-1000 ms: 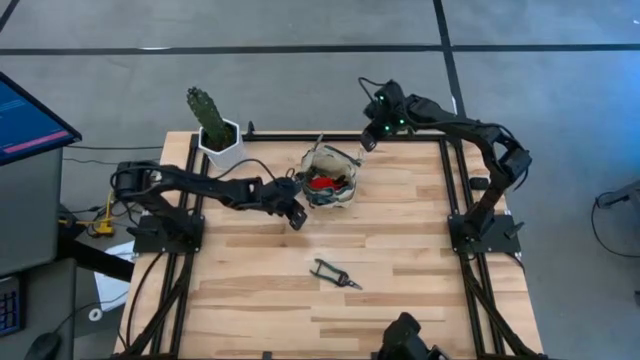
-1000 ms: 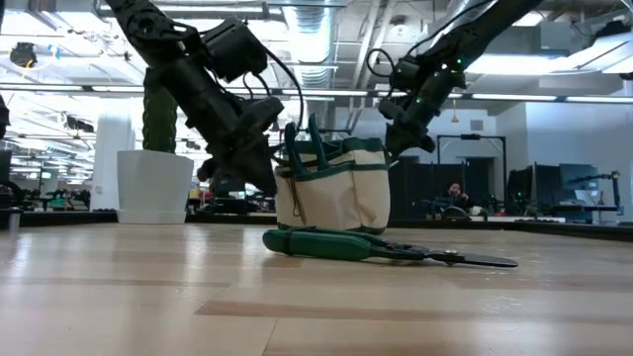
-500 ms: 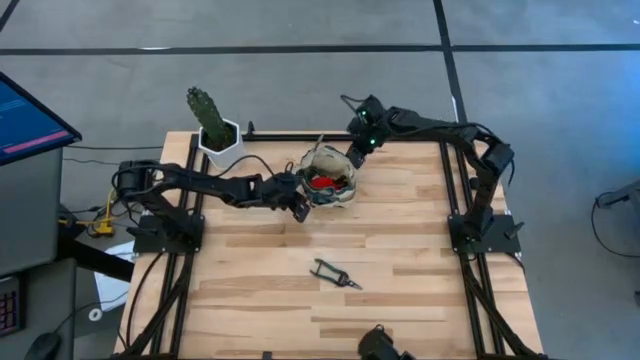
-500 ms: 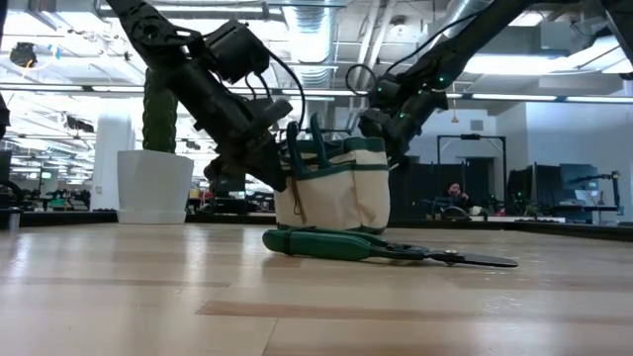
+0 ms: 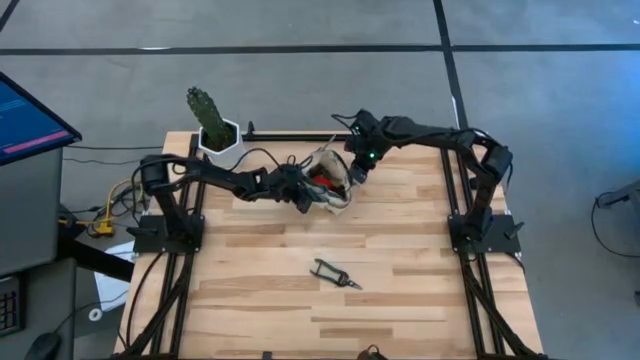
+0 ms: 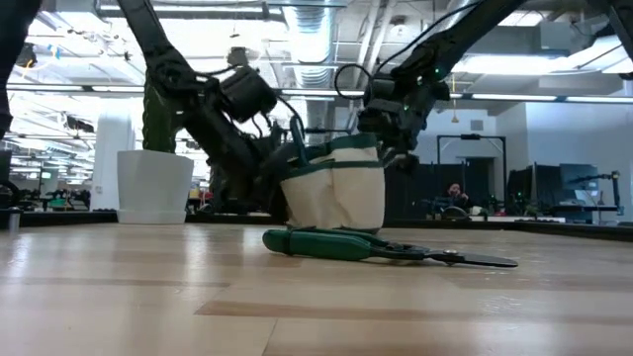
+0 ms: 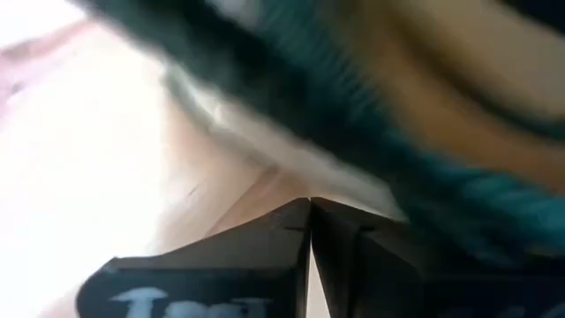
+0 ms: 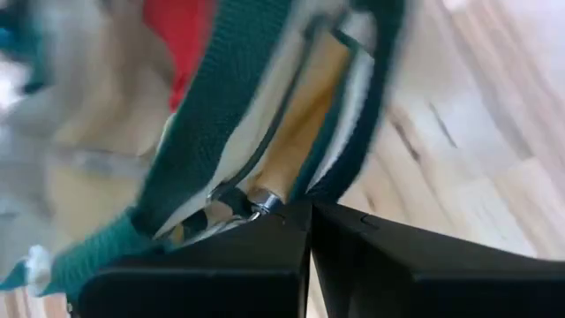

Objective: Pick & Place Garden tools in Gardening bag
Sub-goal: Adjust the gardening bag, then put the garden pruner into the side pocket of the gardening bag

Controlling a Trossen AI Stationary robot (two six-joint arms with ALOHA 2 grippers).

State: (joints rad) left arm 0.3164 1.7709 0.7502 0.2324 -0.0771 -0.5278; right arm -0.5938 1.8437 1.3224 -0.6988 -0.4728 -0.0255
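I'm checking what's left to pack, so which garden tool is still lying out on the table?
The green-handled pruning shears, lying flat on the bare wood nearer the front edge. The other tools, including the red one, already sit inside the canvas bag.

Motion blur smears the gardening bag (image 7: 371, 115) in the left wrist view; its contents (image 5: 322, 181) can't be made out there

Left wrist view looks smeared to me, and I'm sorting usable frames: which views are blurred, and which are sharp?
Left wrist view: gardening bag streaked by motion blur; right wrist view: softer blur; low view: pruning shears crisp, ceiling lights glaring.
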